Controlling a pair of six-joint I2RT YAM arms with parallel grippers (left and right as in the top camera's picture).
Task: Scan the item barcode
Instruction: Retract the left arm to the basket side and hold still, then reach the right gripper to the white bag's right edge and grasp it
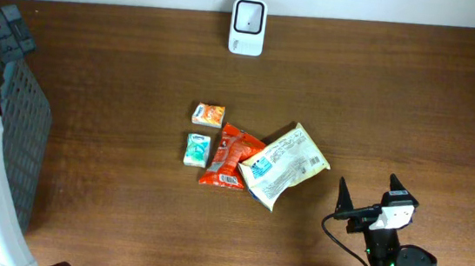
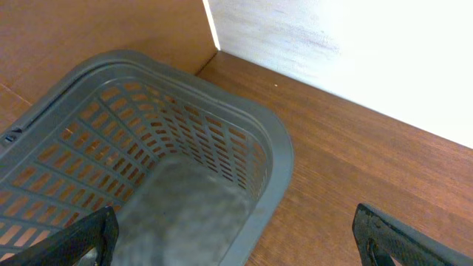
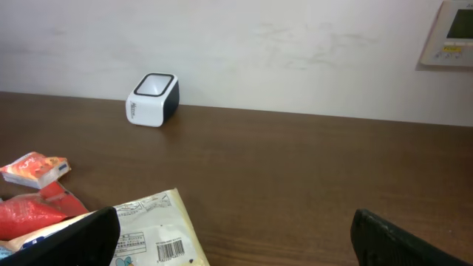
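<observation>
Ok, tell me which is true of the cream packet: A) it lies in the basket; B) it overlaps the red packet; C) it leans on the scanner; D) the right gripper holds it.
B: the cream packet lies with one end over the red packet at mid-table.

Surface was dark brown woodgrain; scanner white and black; basket grey latticework; small box orange; small pack teal and white; pouch red-orange; large packet cream with blue label and black barcode.
</observation>
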